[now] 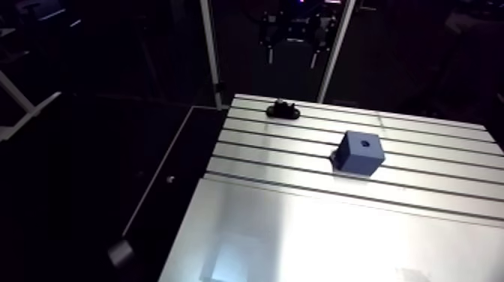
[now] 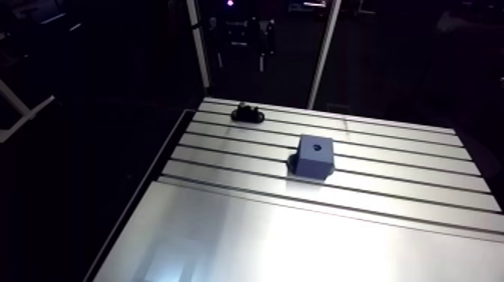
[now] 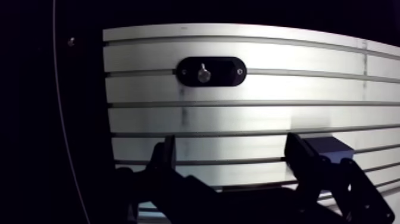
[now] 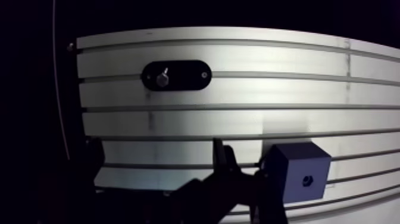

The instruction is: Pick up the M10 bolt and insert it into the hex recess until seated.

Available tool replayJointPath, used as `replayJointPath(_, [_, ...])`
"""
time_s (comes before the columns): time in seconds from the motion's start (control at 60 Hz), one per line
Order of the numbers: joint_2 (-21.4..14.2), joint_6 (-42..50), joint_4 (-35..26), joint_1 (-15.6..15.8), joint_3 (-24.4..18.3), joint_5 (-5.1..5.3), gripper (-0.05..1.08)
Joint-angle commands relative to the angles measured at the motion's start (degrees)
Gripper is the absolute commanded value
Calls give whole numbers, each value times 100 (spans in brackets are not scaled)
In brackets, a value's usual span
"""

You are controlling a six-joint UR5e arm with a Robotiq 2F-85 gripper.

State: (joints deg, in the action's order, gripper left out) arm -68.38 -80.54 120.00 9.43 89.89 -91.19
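A: Where is the bolt (image 3: 204, 74)?

B: It stands up in a black holder (image 3: 221, 71) shaped like an egg, on the far part of the surface (image 1: 300, 225). It is well ahead of the claw (image 3: 231, 158).

A: How does it look?

B: Small, grey and shiny, with a round top. The wrist view shows that. In the arm view, the bolt and holder are just one dark lump.

A: And the claw?

B: Its two fingers (image 3: 165, 156) are spread wide. Nothing is between them, only the bare surface.

A: What else is there?

B: A blue block (image 1: 360, 152) with a little hole (image 1: 364, 140) in it. It sits apart from the holder, a few grooves nearer. In the wrist view it is just beside the claw. One eye shows its hole, but in the other eye a finger hides most of it.
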Motion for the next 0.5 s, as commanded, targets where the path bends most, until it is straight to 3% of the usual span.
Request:
replayJointPath(0.017, [135, -135, 317, 6, 102, 9, 1])
replayJointPath(0.5, [285, -282, 660, 23, 218, 9, 1])
